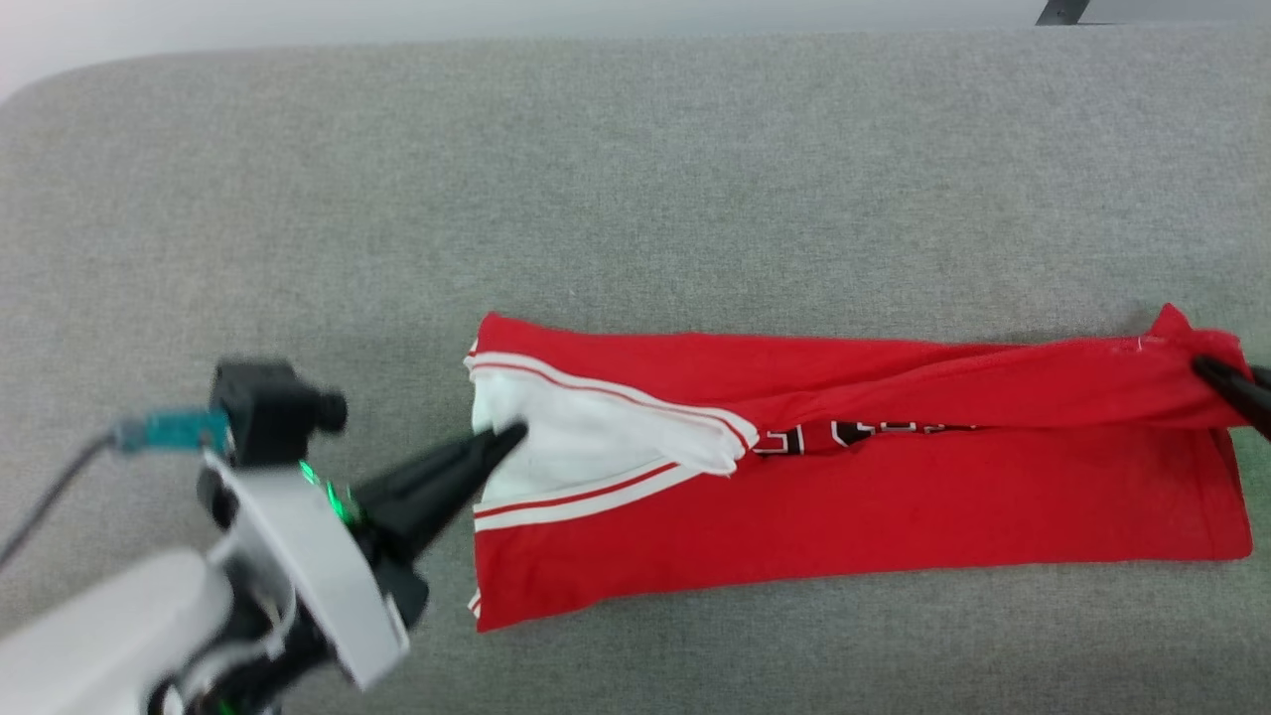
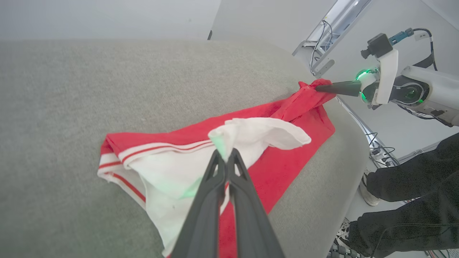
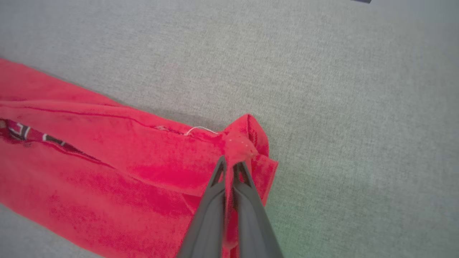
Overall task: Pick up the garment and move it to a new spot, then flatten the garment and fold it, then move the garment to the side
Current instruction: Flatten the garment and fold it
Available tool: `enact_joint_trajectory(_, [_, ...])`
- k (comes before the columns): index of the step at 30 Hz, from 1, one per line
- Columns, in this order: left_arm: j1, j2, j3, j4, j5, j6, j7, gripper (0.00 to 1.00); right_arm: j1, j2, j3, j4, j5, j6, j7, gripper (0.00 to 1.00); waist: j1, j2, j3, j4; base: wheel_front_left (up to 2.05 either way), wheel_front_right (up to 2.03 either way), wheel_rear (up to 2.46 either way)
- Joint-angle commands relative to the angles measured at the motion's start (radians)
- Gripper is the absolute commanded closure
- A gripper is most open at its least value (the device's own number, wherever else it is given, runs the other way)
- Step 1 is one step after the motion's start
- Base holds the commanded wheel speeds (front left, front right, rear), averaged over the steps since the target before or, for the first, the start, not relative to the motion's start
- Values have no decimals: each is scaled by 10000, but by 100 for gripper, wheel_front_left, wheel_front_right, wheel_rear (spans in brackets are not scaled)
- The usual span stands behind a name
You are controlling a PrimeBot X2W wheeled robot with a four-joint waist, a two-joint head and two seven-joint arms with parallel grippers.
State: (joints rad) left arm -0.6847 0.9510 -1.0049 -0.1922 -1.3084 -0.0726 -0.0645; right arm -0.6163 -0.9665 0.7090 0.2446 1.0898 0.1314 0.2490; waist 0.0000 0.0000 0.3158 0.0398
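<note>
Surface: grey woven fabric top (image 1: 635, 199). In the head view it has a rounded corner at 11 o'clock and a pale strip of room past its far edge at 12.

Garment (image 1: 854, 497): lies as a long red band from frame centre out to 3 o'clock, on the near half of the top. White lining and striped trim are exposed at its 9 o'clock end. The lettering is half tucked under a fold mid-band.

Left gripper (image 1: 511, 437): in from 8 o'clock, fingers pressed together, pinching the white lining.

Right gripper (image 1: 1203, 367): at 3 o'clock, fingers clamped on the bunched red end corner.

Room, left wrist view: past the top's rounded edge, metal frame (image 2: 333, 25) at 1 o'clock. Cables (image 2: 376, 143) lie on the pale floor, with a person's dark trouser legs (image 2: 412, 186) and shoe (image 2: 367, 191) at 4 o'clock.
</note>
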Motion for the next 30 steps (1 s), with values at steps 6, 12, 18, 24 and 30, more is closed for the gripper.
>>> enact_joint_trajectory(6, [1114, -33, -175, -347, -94, 360, -867, 100, 1128, 101, -856, -121, -151, -16, -152, 100, 0, 0, 157, 36, 0, 0, 0])
enact_joint_trajectory(12, [1392, -675, -593, 682, 145, 371, -971, 100, 1815, 647, -1426, 243, -500, -16, -103, 100, 0, 0, 376, 184, 0, 0, 0])
enact_joint_trajectory(18, [1327, -1431, -694, 1995, 139, 85, -1203, 100, 2145, 1316, -1761, 711, -881, -16, -136, 100, 0, 0, 465, 271, 0, 0, 0])
enact_joint_trajectory(24, [1329, -1822, -703, 2765, 176, -180, -1422, 54, 2252, 1663, -1906, 613, -1068, -10, -225, 64, 0, 0, 345, 236, 0, 0, 0])
enact_joint_trajectory(30, [1520, -1961, -301, 2703, 300, -257, -1823, 0, 2425, 1416, -2369, 173, -694, -11, -322, 0, 0, 0, -50, 306, 0, 0, 0])
